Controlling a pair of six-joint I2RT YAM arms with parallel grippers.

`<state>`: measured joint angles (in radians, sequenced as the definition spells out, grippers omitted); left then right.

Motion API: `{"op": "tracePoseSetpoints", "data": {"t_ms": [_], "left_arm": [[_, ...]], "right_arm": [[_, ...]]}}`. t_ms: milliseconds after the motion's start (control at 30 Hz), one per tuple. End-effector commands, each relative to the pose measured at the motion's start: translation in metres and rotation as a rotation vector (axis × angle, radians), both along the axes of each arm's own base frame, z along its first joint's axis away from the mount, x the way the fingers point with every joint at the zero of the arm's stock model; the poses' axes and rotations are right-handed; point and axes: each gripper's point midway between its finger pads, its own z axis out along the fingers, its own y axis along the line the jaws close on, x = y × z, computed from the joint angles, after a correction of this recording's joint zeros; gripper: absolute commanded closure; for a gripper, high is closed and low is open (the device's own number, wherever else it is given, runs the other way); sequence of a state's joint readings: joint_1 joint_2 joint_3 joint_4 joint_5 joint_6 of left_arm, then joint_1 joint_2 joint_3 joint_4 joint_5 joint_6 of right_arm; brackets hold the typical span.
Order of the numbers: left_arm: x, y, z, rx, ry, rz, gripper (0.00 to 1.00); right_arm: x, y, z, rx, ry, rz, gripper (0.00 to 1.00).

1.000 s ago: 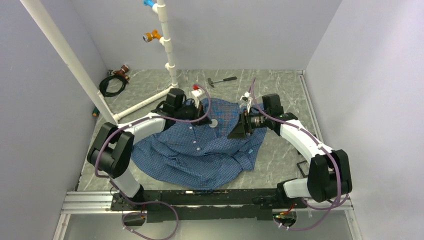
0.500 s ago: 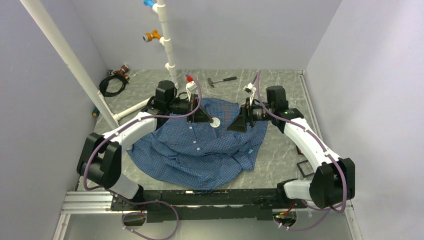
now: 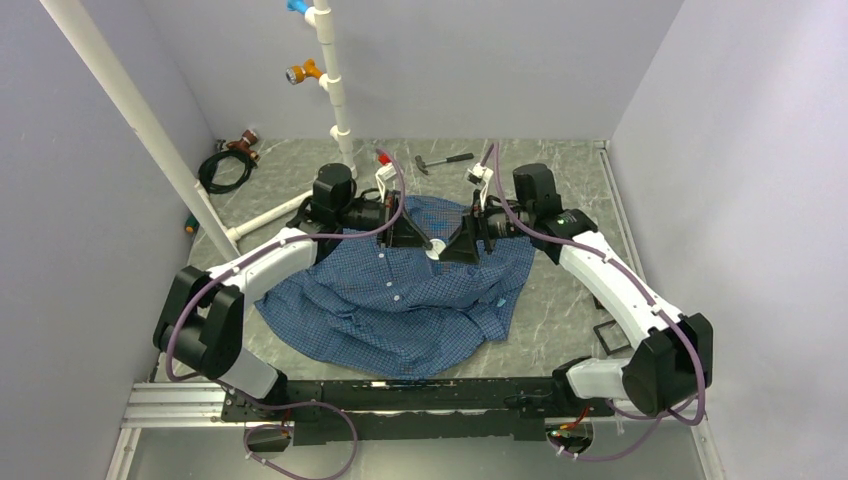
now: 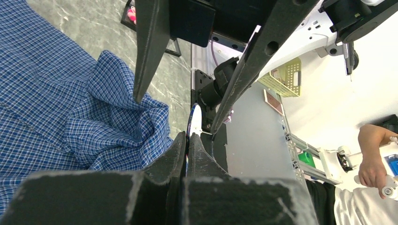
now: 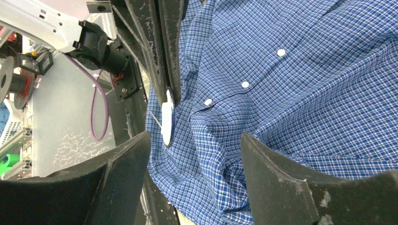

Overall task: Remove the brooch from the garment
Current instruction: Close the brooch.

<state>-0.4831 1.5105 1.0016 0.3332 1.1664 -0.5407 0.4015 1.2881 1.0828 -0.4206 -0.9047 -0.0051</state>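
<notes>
Clamping the brooch (image 5: pixel 166 123) by its edge over the garment (image 3: pixel 400 300), the left gripper (image 4: pixel 187 137) faces the right gripper (image 5: pixel 195 136), spread wide.

Both arms are extended forward and angled inward, with the tips nearly met. The left end effector (image 4: pixel 187 137) is closed on the brooch (image 4: pixel 194 119). The right end effector (image 5: pixel 195 136) is held wide open, faced toward it.

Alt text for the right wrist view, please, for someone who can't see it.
The left gripper, shut on the brooch, a pale disc seen edge-on, reaches in from the upper left beside the blue checked shirt. The right gripper is open, framing a fold of the shirt near its white buttons.
</notes>
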Motion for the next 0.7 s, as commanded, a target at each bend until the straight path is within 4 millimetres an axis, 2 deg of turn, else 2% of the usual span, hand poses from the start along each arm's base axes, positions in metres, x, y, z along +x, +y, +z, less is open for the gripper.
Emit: {"op": "tracePoseSetpoints", "data": {"t_ms": [0,333,667], "left_arm": [[-0.0041,-0.0051,0.0079,-0.029,-0.011,-0.043,1.0],[-0.0065,-0.0087,0.007,-0.026,-0.025,-0.046,1.0],[-0.0087,-0.0112,0.0032,-0.009,-0.047,-0.045,1.0]], "right_arm": [[0.0085,0.004,0.0117,-0.011,-0.07,-0.001,0.29],[0.0085,0.0085,0.0087,-0.021,-0.067,0.0,0.33],[0.0131,0.0085,0.0108,-0.025,-0.063,-0.028,0.41]]}}
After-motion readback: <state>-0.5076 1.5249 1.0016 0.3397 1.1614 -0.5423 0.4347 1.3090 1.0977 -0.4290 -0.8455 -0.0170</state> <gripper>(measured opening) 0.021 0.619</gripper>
